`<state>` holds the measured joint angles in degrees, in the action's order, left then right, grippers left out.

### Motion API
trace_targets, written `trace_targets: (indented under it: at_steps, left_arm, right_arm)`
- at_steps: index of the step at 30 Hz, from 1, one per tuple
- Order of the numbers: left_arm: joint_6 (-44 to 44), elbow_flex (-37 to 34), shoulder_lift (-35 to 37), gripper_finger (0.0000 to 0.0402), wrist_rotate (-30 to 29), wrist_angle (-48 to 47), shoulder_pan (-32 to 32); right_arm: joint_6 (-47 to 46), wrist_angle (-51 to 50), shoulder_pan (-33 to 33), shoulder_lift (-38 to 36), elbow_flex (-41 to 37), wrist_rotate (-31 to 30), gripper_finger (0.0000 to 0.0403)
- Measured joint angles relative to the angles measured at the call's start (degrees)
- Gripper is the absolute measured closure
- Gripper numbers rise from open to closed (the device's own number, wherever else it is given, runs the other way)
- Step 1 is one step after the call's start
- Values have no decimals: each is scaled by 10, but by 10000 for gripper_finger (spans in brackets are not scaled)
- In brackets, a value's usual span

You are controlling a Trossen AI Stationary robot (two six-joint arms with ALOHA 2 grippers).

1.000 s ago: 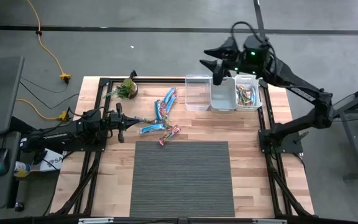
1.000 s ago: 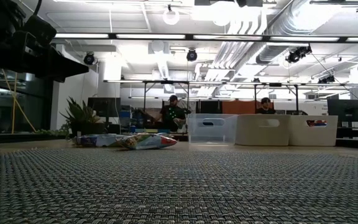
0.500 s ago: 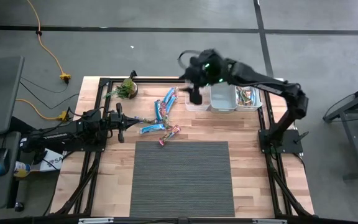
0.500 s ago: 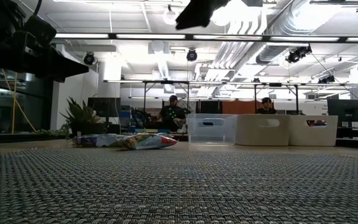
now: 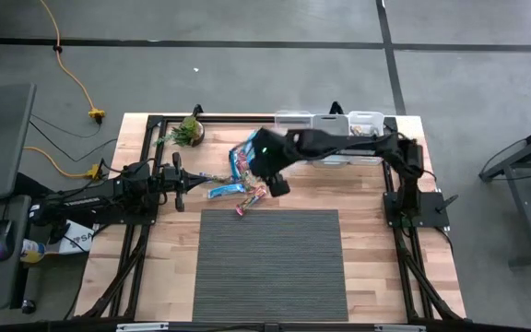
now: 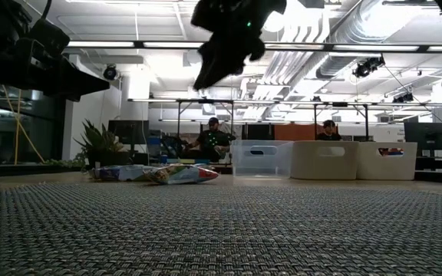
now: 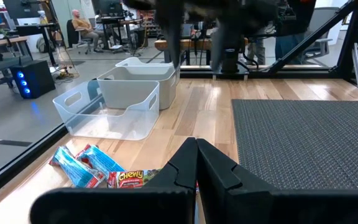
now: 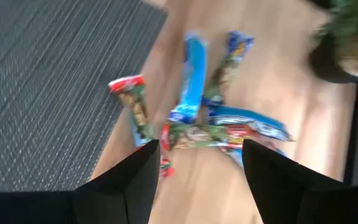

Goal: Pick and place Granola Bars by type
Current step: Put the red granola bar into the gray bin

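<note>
Several granola bars [image 5: 236, 169] lie in a loose pile on the wooden table, left of the bins: bright blue ones [image 8: 194, 87], a yellow-green one [image 8: 213, 134] and one with a red end [image 8: 131, 99]. The low view shows the pile [image 6: 167, 174] flat on the table. My right gripper [image 5: 272, 177] hovers open above the pile's right side, fingers pointing down, touching nothing; in its wrist view the gripper [image 8: 197, 171] has the bars below its fingers. My left gripper [image 7: 196, 163] waits shut at the table's left, near the pile [image 7: 92, 169].
A row of rectangular bins [image 5: 291, 118] stands at the far right edge, partly hidden by my right arm; the low view shows them [image 6: 324, 159] side by side. A small potted plant [image 5: 189, 131] stands at the far left corner. A grey woven mat [image 5: 270, 263] covers the near middle.
My right arm has swung from above the bins at the far right toward the table's left and near side, and now stands over the bar pile. In the low view it has come down into the picture from above. The bars have not moved.
</note>
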<state>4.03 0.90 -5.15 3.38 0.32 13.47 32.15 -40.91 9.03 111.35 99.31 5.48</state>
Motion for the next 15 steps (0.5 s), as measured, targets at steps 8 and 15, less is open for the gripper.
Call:
trace_targets:
  at_steps: [8,15]
  left_arm:
    - [0,0,0,400,0,0,0]
    - [0,0,0,400,0,0,0]
  right_arm:
    - [12,5,-42,61,0,-26,191]
    - [-2,17,-45,102,0,-39,191]
